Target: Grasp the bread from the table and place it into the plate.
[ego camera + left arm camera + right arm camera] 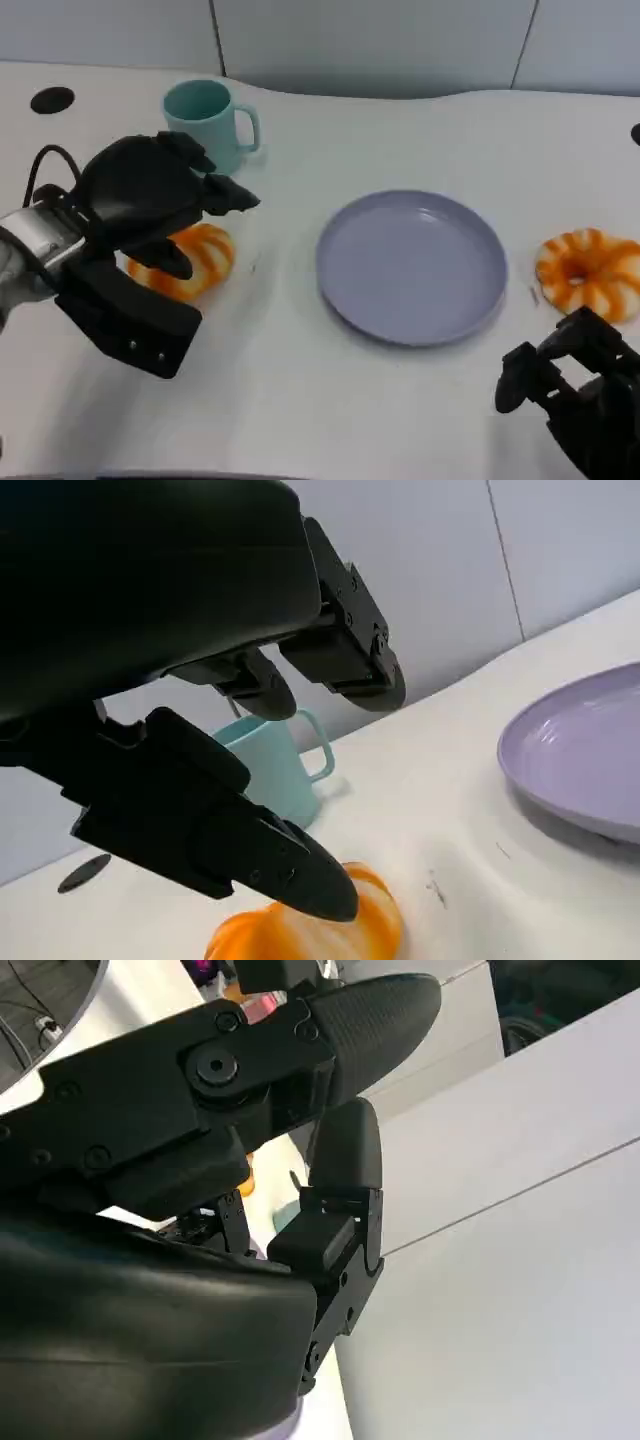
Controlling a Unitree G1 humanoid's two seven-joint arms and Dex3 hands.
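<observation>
White tabletop (300, 400) was backed by pale wall panels. At the left, the left hand (150, 195) was poised over the nearer bread (190, 262), an orange-and-white glazed ring lying flat on the table. Its fingers (290, 870) were spread apart above the ring, one fingertip seen right over the bread's top in the left wrist view; whether it touched could not be told, and nothing was gripped. The silver forearm (30, 250) was angled in from the left edge. A teal mug (208, 120) was set just behind the hand. The lilac plate (412, 265) was placed at the middle, well apart from that bread. A second bread (590, 272) was laid to the plate's right. Near it, at the lower right, the right hand (575, 385) was held with fingers curled, nothing in them
</observation>
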